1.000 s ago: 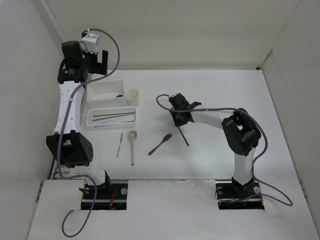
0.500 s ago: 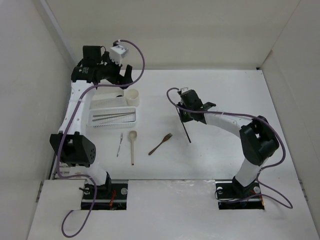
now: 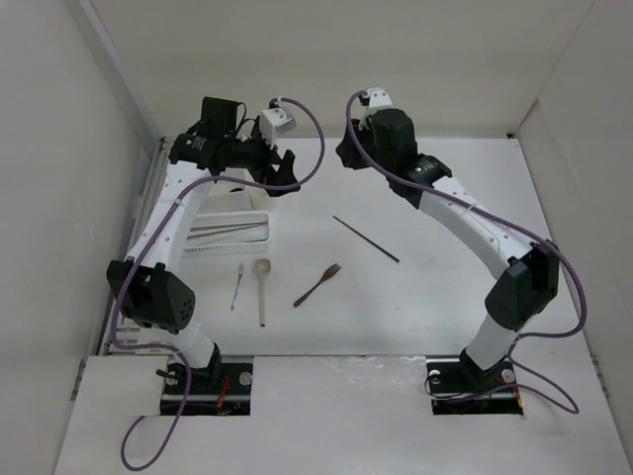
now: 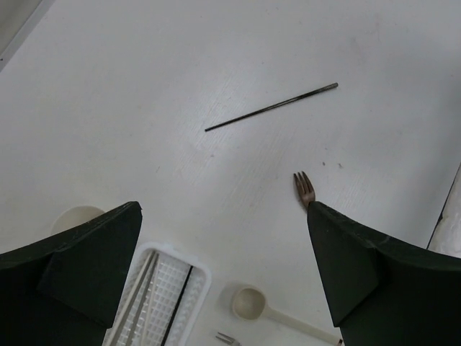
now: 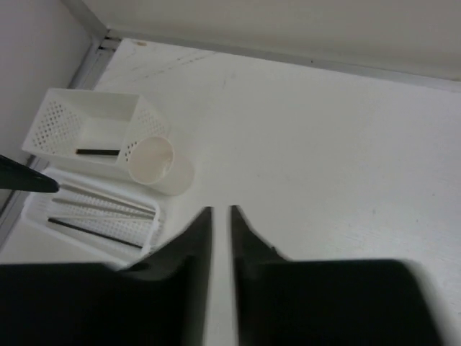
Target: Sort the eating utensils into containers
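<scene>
Under your left arm, the rectangular box [image 5: 90, 130] and round cup [image 5: 155, 166] are partly hidden from above — the ribbed tray [image 3: 259, 240] with its chopsticks [image 3: 226, 233] peeks out too. Your left tool [image 4: 223, 281] is spread wide, empty; your right tool [image 5: 220, 238] is nearly pressed together, pinching nothing. On the bench [image 3: 445, 198] lie one dark chopstick [image 3: 366, 239], the brown fork [image 3: 316, 285], pale spoon [image 3: 262, 289] and metal fork [image 3: 236, 286]. No writing is readable.

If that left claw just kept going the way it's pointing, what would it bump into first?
Probably bare table. The open left claw points down at an empty patch just short of the dark chopstick, with the brown fork off to one side. Depth is hard to judge.
</scene>
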Available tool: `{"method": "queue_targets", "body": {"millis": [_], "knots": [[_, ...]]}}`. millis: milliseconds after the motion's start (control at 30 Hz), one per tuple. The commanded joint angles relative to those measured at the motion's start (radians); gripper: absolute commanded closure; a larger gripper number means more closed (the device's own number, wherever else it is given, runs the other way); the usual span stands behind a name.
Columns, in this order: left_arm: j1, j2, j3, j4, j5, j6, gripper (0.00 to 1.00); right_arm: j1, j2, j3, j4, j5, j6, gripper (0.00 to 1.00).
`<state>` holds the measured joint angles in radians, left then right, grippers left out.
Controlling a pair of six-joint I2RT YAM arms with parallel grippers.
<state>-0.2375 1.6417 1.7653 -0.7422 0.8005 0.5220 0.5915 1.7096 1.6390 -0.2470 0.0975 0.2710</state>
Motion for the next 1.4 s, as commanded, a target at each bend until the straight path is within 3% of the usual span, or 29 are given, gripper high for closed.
{"method": "queue_targets", "body": {"millis": [0, 33, 67, 133, 167, 333, 500, 600, 733, 867, 1000, 1067, 1133, 1200, 1233, 1367], "knots": [[0.030, 0.000, 0.034, 0.021, -0.039, -0.011, 0.01, -0.050, 0.041, 0.016, -0.167, -0.063, -0.030, 0.69], [0.049, -0.009, 0.025, 0.021, -0.040, -0.026, 0.01, -0.074, 0.054, -0.020, -0.202, -0.121, -0.054, 0.48], [0.087, -0.020, 0.014, 0.039, -0.049, -0.043, 0.01, -0.096, 0.077, -0.034, -0.246, -0.145, -0.064, 0.37], [0.122, -0.020, 0.000, 0.075, -0.049, -0.082, 0.01, -0.143, 0.091, -0.115, -0.296, -0.168, -0.107, 0.34], [0.133, -0.020, -0.012, 0.075, -0.049, -0.082, 0.01, -0.144, 0.102, -0.131, -0.296, -0.168, -0.136, 0.23], [0.142, -0.029, -0.021, 0.095, -0.058, -0.082, 0.01, -0.190, 0.289, -0.022, -0.429, -0.200, -0.307, 0.23], [0.142, -0.039, -0.039, 0.095, -0.058, -0.091, 0.01, -0.190, 0.367, -0.024, -0.460, -0.206, -0.397, 0.23], [0.151, -0.039, -0.040, 0.095, -0.058, -0.091, 0.01, -0.190, 0.406, -0.033, -0.460, -0.196, -0.397, 0.27], [0.152, -0.039, -0.040, 0.104, -0.067, -0.102, 0.01, -0.190, 0.464, -0.010, -0.501, -0.156, -0.397, 0.45], [0.152, -0.039, -0.040, 0.104, -0.086, -0.102, 0.01, -0.177, 0.464, -0.031, -0.502, -0.114, -0.351, 0.47], [0.152, -0.039, -0.030, 0.104, -0.095, -0.093, 0.01, -0.145, 0.464, -0.022, -0.524, -0.068, -0.309, 0.64], [0.152, -0.039, -0.021, 0.104, -0.095, -0.093, 0.01, -0.134, 0.473, -0.034, -0.525, -0.059, -0.309, 0.67], [0.152, -0.039, -0.021, 0.104, -0.095, -0.093, 0.01, -0.124, 0.502, -0.034, -0.525, -0.059, -0.309, 0.76], [0.152, -0.039, -0.021, 0.104, -0.095, -0.093, 0.01, -0.114, 0.515, -0.059, -0.525, -0.070, -0.299, 0.96], [0.152, -0.039, -0.021, 0.104, -0.095, -0.093, 0.01, -0.114, 0.515, -0.071, -0.508, -0.070, -0.283, 1.00], [0.152, -0.039, -0.021, 0.104, -0.095, -0.093, 0.01, -0.114, 0.463, -0.105, -0.457, -0.070, -0.253, 1.00]]}}
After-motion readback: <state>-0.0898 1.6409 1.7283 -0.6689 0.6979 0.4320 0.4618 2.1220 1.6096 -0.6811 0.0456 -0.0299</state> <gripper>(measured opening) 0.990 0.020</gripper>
